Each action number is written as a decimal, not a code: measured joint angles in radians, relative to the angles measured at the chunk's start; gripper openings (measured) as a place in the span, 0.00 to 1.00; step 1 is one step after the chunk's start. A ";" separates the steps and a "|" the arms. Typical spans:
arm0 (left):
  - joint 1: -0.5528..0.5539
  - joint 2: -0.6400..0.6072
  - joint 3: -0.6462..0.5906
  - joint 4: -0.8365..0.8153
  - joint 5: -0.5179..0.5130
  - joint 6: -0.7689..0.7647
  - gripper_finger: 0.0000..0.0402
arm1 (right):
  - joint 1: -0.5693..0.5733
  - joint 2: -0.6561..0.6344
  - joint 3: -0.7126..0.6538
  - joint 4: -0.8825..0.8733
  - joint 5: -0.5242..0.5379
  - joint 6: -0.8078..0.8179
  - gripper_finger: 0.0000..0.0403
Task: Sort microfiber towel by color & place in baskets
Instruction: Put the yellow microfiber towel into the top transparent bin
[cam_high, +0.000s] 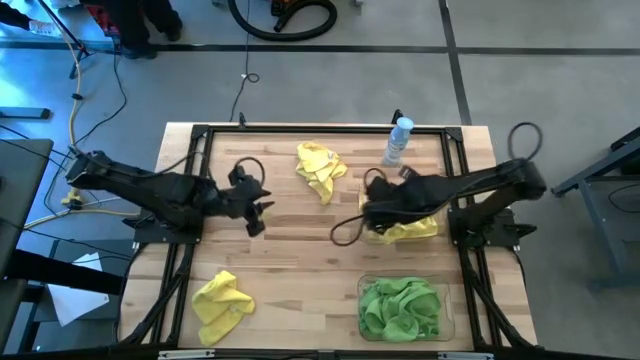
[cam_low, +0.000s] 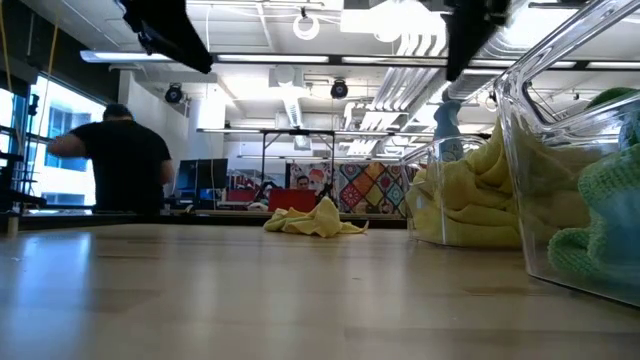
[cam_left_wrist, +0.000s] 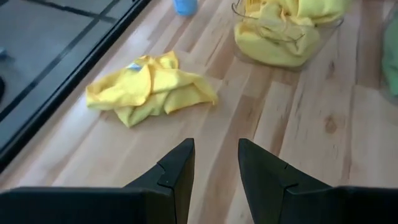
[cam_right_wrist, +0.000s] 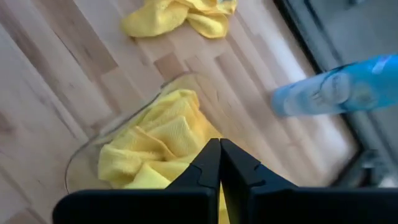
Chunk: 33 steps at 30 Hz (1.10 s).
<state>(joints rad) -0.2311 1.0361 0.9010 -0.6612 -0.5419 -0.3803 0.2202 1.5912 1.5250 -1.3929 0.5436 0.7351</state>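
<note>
A loose yellow microfiber towel (cam_high: 320, 170) (cam_left_wrist: 149, 87) (cam_low: 315, 220) lies rumpled on the far middle of the table. Another yellow towel (cam_high: 222, 305) lies near the near left corner. One clear basket (cam_high: 428, 228) (cam_right_wrist: 87, 146) (cam_low: 470, 190) holds yellow towels (cam_right_wrist: 155, 140). The basket (cam_high: 447, 318) by the near edge holds green towels (cam_high: 400, 308). My left gripper (cam_high: 255, 208) (cam_left_wrist: 216, 168) is open, above bare wood, left of the far yellow towel. My right gripper (cam_high: 372, 212) (cam_right_wrist: 219, 165) is shut with nothing between its fingers, hovering over the yellow basket's left end.
A light-blue bottle with a blue cap (cam_high: 398, 140) (cam_right_wrist: 336, 93) stands near the far edge, right of the loose towel. A black metal frame (cam_high: 300, 130) borders the table. Bare wood (cam_high: 300, 270) stretches between the arms and the near towels. A person (cam_low: 125, 160) stands beyond the table.
</note>
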 joint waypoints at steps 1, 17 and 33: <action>-0.015 0.024 0.015 -0.001 -0.018 -0.027 0.28 | -0.001 -0.048 -0.061 0.045 -0.011 0.000 0.01; -0.095 0.473 0.608 -0.836 0.189 -0.706 0.28 | -0.043 -0.625 -0.653 0.397 -0.075 -0.018 0.00; -0.361 0.508 0.542 -0.911 0.475 -1.154 0.29 | -0.046 -0.685 -0.683 0.396 -0.091 -0.062 0.00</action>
<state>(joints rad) -0.5921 1.5439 1.4435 -1.5726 -0.0665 -1.5344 0.1741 0.9062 0.8417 -0.9973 0.4530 0.6730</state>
